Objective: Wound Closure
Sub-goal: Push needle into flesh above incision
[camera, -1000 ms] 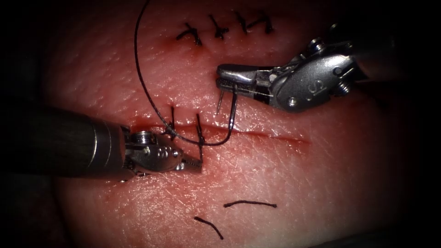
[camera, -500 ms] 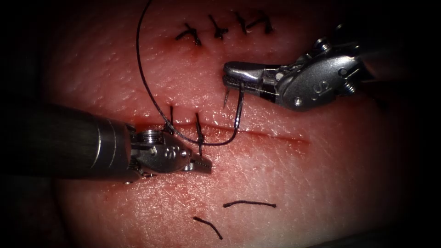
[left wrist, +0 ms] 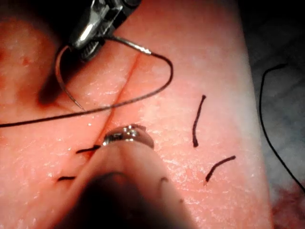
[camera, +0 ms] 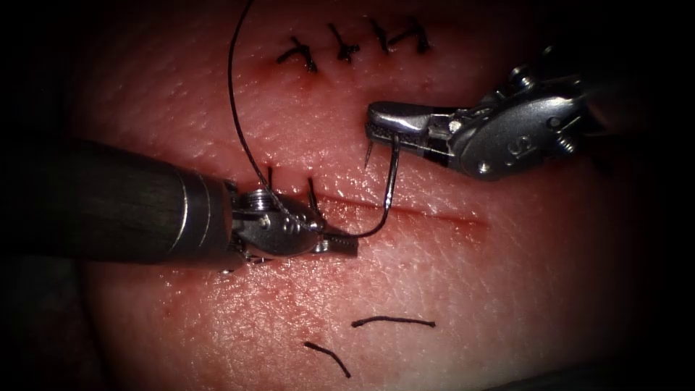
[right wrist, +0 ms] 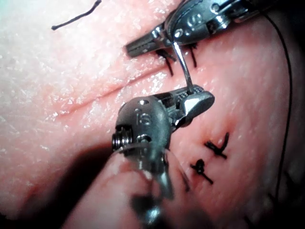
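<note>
The right end effector (camera: 380, 132) grips the stiff, slippery needle (camera: 391, 181) around its middle above the cut (camera: 434, 213), clear of the soft tissue (camera: 470, 289), while the left end effector (camera: 346, 245), apparently closed, is near its thread (camera: 239, 123) end.

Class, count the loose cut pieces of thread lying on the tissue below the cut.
2. One cut piece lies almost level below the cut's middle; the other cut piece slants lower and further left. Others may be hidden.
</note>
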Available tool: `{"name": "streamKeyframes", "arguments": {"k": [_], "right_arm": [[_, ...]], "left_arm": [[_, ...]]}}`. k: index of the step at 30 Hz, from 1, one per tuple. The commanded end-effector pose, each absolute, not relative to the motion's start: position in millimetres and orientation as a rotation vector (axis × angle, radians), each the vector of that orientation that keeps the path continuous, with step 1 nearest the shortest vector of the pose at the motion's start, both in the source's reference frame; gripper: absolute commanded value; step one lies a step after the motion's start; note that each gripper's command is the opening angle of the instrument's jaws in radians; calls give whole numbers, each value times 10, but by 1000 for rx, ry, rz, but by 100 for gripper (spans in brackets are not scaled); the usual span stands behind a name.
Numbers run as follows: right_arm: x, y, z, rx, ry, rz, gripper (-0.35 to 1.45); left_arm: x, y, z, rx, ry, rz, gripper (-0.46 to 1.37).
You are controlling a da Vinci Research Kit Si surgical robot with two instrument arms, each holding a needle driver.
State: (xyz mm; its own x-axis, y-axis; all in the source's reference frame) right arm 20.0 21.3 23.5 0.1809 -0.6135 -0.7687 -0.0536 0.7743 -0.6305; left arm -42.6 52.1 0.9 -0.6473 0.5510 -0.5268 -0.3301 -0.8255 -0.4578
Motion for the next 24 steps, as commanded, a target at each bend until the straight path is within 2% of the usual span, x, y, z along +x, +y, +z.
{"name": "streamKeyframes", "arguments": {"k": [1, 24], "right_arm": [[199, 213, 235, -613, 1351, -426, -35], [198, 204, 247, -683, 1334, -485, -35]], "left_arm": [[-426, 520, 10, -927, -443, 2437, -35], [-425, 484, 54, -926, -488, 2440, -35]]}}
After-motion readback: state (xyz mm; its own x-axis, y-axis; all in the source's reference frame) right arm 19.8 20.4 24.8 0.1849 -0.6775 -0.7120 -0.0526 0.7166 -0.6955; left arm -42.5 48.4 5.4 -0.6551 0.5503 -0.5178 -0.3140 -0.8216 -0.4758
